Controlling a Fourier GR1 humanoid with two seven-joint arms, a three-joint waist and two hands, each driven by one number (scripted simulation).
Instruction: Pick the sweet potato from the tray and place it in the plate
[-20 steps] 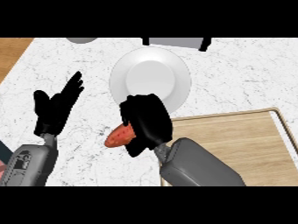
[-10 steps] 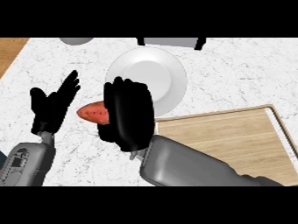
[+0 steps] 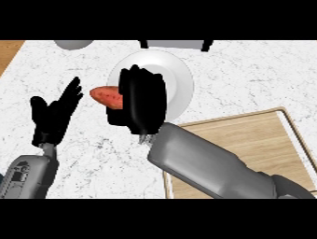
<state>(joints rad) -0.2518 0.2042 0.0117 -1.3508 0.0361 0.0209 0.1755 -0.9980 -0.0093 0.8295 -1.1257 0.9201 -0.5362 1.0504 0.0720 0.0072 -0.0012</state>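
White marbled bench (image 3: 258, 79) with grey veining, and a strip of brown wood showing at its far left and far right corners. 2 robot hands in view, both black, on grey forearms coming in from the near edge.

White round plate (image 3: 178, 79) sits toward the back of the bench, middle of the view. Pale wooden tray (image 3: 258, 135) with a raised rim lies at the near right, well apart from the plate's centre, nothing visible on its bare boards.

Right robot hand (image 3: 142, 100) hangs over the left half of the plate, back of the hand toward me, fingers curled round the sweet potato (image 3: 105, 96). Only the orange-red end of the sweet potato shows, poking out to the left of the hand, at the plate's left rim. Cannot tell if it touches the plate.

Left robot hand (image 3: 51, 116) rests at the left, fingers spread and pointing up, holding nothing, near the sweet potato but not touching it.

Back edge: a grey rounded object (image 3: 74, 43) at left, cut off, and a grey boxy object (image 3: 178, 44) just behind the plate.
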